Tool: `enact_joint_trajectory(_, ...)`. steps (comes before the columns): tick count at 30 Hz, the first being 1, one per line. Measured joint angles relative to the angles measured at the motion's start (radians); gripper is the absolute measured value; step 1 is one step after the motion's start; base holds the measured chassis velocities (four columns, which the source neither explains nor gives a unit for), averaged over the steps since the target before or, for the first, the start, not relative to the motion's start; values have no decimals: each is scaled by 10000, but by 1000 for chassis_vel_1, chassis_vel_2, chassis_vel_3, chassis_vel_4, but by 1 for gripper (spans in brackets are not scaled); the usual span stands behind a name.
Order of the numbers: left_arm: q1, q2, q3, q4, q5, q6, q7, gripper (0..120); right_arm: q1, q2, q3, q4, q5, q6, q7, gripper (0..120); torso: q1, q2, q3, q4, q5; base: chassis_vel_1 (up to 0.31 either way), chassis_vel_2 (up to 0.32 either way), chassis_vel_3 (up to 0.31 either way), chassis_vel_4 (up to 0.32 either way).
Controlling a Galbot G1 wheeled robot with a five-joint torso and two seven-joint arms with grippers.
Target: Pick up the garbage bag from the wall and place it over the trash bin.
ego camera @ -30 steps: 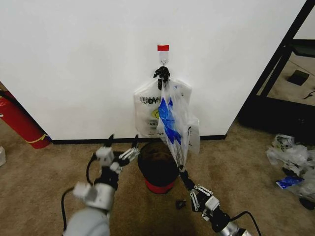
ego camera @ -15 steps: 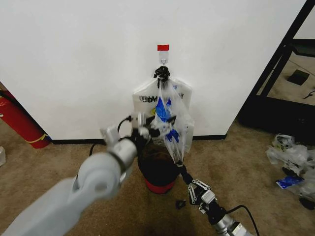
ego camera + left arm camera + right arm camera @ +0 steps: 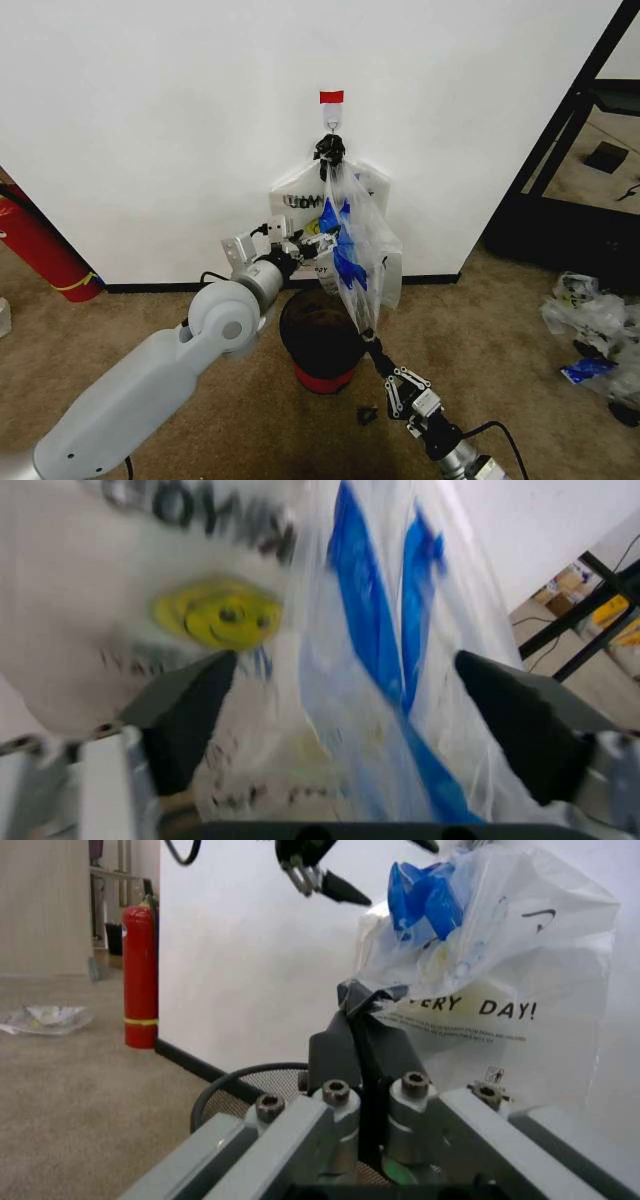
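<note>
Left arm reaching farther toward the hanging bags than before.
Left gripper is spreading wide around the garbage bag on the wall hook; right gripper is pinching its lower end above the trash bin.

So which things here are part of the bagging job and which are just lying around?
Job:
garbage bag
wall hook
trash bin
left hand, open around the bag
right hand, shut on the bag's bottom

Lying about:
white smiley bag
fire extinguisher
crumpled plastic

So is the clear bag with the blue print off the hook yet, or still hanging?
Still hanging: the garbage bag is tied at the hook, the right gripper pinches its bottom corner, and the open left gripper straddles it.
</note>
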Motion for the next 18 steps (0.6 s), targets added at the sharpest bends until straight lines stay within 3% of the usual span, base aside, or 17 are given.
enact_joint_trajectory(4,188,-213,-80,98,-230,-210,-187,63,-10,17,-23,-59,47,17,0,0,0,0,0,-3,3,0,0,0,0)
enact_joint_trajectory(6,195,-209,-81,126,-190,-254,-184,62,-9,11,-24,-64,59,15,0,0,0,0,0,-2,2,0,0,0,0)
enact_joint_trajectory(18,287,-169,-168,88,-67,-454,94,14,142,-107,12,-136,266,-57,101,0,0,0,0,-1,1,0,0,0,0)
